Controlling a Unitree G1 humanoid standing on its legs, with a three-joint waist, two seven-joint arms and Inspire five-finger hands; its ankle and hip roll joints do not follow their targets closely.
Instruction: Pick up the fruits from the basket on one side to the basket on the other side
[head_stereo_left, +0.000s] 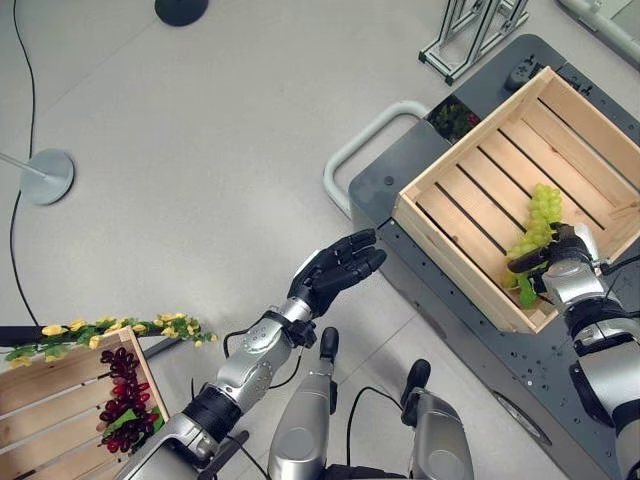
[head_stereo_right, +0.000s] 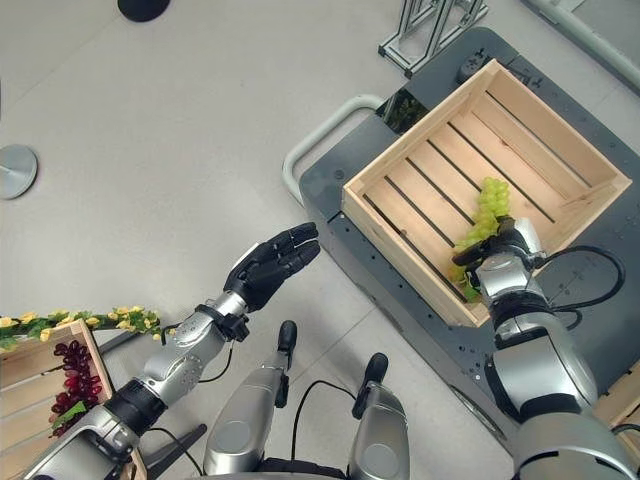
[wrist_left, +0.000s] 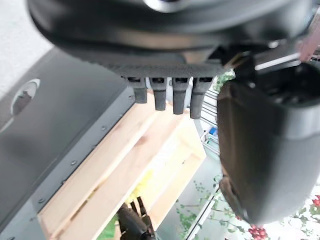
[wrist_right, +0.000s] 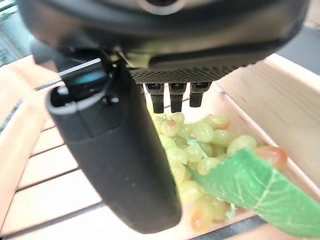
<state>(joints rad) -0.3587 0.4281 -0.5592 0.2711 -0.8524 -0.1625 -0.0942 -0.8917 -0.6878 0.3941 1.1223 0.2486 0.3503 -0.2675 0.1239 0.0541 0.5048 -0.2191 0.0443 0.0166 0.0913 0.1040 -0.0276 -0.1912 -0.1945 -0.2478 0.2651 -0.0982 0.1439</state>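
Your wooden crate (head_stereo_left: 560, 120) on the dark cart (head_stereo_left: 440, 290) is the pick-up side; the green grapes (head_stereo_left: 538, 225) lie inside against its near wall, with your right hand (head_stereo_left: 560, 262) over their lower end; whether its fingers grip them I cannot tell. Lift now and a snagged stem could drag the bunch out over that wall. Your left hand (head_stereo_left: 335, 270) hangs mid-air, fingers straight, empty; the red grapes (head_stereo_left: 122, 400) lie in the left crate (head_stereo_left: 50, 420).

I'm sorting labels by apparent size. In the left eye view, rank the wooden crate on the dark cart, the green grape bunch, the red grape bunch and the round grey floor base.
1. wooden crate
2. green grape bunch and red grape bunch: alike, unranked
3. round grey floor base
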